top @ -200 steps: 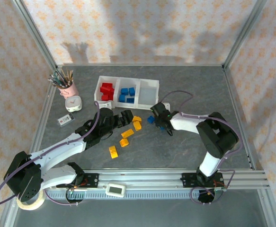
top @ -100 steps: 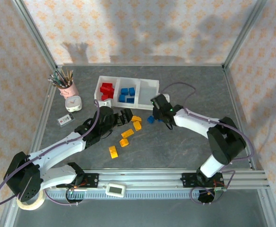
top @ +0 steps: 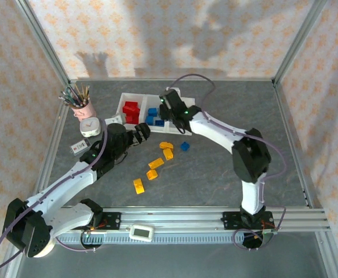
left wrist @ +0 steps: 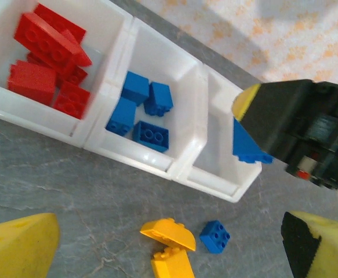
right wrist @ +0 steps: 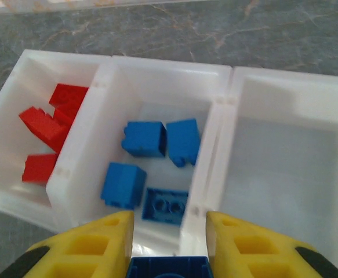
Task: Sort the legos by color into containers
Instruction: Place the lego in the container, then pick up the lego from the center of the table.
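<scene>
Right gripper [right wrist: 168, 243]: the yellow fingers [right wrist: 99, 246] are clamped on one blue brick [right wrist: 167, 269], gripped by its two side faces. In the right wrist view this held brick is raised above the tray [top: 183, 103], in line with the near wall of the middle compartment [right wrist: 157, 92]. Left gripper [top: 142, 132]: the fingers are spread wide apart with nothing between them, and the unit is positioned over the counter [top: 226, 174] just on the near side of the tray's left end. The tray lies toward the far edge of the counter, left of centre, with its three compartments in one row. The left compartment [right wrist: 24, 66] contains the red bricks [right wrist: 47, 130], stacked loosely. The middle compartment contains four blue bricks [right wrist: 145, 139] lying on its floor. One loose blue brick [top: 185, 146] rests on the counter near the tray's right end. Five yellow-orange bricks [top: 156, 163] lie scattered around the centre of the counter, between the tray and the near edge. A pink pencil cup [top: 83, 108] stands near the far left corner.
</scene>
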Robot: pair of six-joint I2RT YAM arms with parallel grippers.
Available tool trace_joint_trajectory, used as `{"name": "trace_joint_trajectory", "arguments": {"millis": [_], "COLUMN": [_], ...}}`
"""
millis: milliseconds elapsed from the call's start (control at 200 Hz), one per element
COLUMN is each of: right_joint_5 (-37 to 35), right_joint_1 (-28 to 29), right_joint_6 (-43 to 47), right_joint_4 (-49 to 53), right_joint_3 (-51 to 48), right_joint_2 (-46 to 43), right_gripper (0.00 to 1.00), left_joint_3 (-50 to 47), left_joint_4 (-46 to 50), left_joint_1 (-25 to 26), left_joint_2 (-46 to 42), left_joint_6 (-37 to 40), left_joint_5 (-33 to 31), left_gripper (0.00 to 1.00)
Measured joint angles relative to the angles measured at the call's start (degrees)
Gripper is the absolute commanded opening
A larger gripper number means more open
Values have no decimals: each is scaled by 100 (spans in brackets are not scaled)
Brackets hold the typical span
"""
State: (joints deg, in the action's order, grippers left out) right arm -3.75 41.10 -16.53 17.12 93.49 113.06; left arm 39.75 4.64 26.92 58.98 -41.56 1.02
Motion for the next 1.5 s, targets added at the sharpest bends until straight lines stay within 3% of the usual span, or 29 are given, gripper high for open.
{"name": "trace_joint_trajectory", "arguments": {"millis": [155,410,621,756,1186,1501], "right_joint_5": [-94,-293,-328,-289,-221,-144], "right_joint_1": [-2,-61,-131,-129,-129,-129], "right_joint_6": [98,293,374,402,310,-50], "right_joint_4": [61,387,522,483,-76,-155], "right_joint_3": [1117,2715,2771,2000,-1530,-3606], "right_joint_2": [1014,2267,2284,1731,-1506,-2538], "right_gripper": [24,53,66,70,76,79], "left_joint_3": [0,-4,-4,-4,-26,-81], "left_joint_4": [83,118,118,118,109,-15], "left_joint_1": [-223,-297,-306,-306,-264,514], "left_joint_2": [-66,-61,-50,-28,-37,122], "left_joint_6": [55,107,111,111,90,-61], "left_joint_5": [7,68,155,184,470,455], "left_gripper": [99,99,99,99,99,99]}}
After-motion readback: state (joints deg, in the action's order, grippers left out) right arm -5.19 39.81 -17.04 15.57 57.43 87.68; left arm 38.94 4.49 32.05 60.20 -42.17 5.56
